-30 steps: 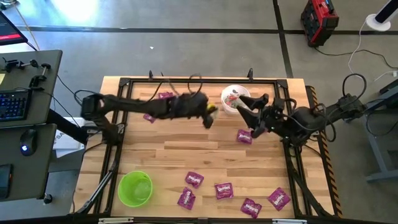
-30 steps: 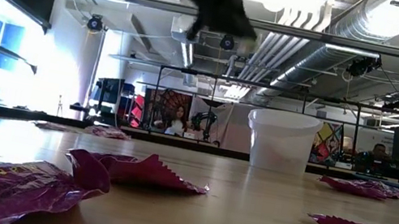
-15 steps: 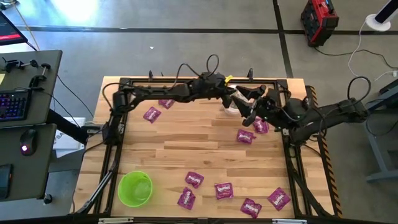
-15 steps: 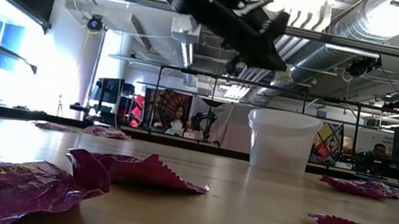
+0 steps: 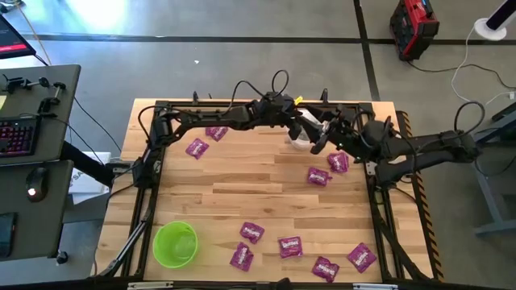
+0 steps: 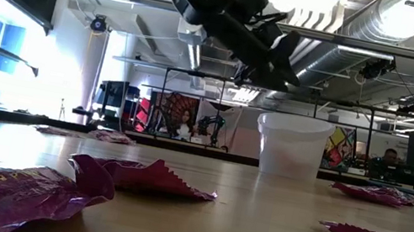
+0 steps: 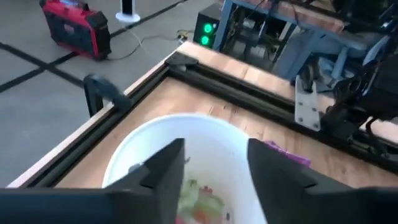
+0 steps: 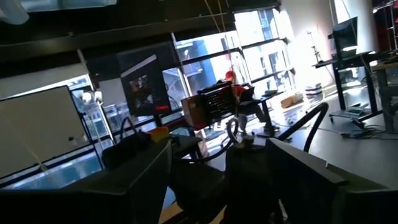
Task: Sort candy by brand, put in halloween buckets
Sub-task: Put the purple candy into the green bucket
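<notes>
Both our grippers are hanging at the white bucket (image 7: 127,163). Our left gripper (image 7: 211,171) is gaping empty above it; the right gripper (image 8: 219,180) is standing wide, holding nothing.

Red case (image 5: 414,27) – keyboard (image 5: 18,137), mouse (image 5: 33,191)

The table (image 5: 266,187) is made of pale wooden planks with a striped grain, and it is edged by a black metal frame (image 5: 242,105). Purple-magenta packets (image 5: 290,246) with white print are seen on it. One bucket (image 5: 175,244) is coloured lime green; the other bucket (image 7: 140,158) is white, and small sweets (image 7: 198,202) in green and red are seen inside it. Both arms are dark, almost black, as are the left gripper (image 7: 211,168) and the right gripper (image 8: 217,180). A small yellow tag (image 5: 297,101) is carried on the left arm. The floor (image 5: 242,48) is grey, crossed by dark lines, and a red and black case (image 5: 414,26) stands on it.
</notes>
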`<control>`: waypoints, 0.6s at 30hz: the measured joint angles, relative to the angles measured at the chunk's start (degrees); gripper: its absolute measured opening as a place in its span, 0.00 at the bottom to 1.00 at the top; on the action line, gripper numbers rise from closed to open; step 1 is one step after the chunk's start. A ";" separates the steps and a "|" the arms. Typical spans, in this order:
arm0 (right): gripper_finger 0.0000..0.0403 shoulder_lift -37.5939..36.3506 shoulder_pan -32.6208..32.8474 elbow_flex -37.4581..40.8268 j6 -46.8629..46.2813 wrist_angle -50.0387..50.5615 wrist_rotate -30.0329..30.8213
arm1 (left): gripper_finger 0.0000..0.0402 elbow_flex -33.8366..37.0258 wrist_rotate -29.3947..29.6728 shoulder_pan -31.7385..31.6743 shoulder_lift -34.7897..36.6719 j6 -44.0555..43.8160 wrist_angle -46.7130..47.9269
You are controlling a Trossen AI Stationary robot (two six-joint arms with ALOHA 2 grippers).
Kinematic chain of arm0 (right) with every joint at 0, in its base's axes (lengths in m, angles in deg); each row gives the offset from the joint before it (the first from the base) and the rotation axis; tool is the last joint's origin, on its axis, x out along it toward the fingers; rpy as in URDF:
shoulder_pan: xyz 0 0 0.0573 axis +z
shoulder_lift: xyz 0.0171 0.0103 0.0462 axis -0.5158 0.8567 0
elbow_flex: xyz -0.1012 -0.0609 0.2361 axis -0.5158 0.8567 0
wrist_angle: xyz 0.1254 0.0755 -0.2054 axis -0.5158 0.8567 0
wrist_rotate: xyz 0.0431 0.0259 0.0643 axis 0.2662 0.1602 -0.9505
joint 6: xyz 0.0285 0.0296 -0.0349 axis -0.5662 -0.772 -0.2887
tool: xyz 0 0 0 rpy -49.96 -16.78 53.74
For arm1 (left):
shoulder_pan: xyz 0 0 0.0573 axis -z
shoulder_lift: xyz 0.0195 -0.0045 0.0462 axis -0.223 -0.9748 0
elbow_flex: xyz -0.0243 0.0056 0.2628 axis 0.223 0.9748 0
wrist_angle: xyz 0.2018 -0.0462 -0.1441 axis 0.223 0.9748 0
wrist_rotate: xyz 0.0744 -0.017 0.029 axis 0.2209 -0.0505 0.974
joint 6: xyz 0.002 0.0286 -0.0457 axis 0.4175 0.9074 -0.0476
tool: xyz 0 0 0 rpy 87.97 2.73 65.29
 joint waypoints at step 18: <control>0.63 -0.70 -0.92 0.00 -5.00 4.12 -3.62 | 0.57 16.07 -8.36 -2.17 31.35 -0.09 30.21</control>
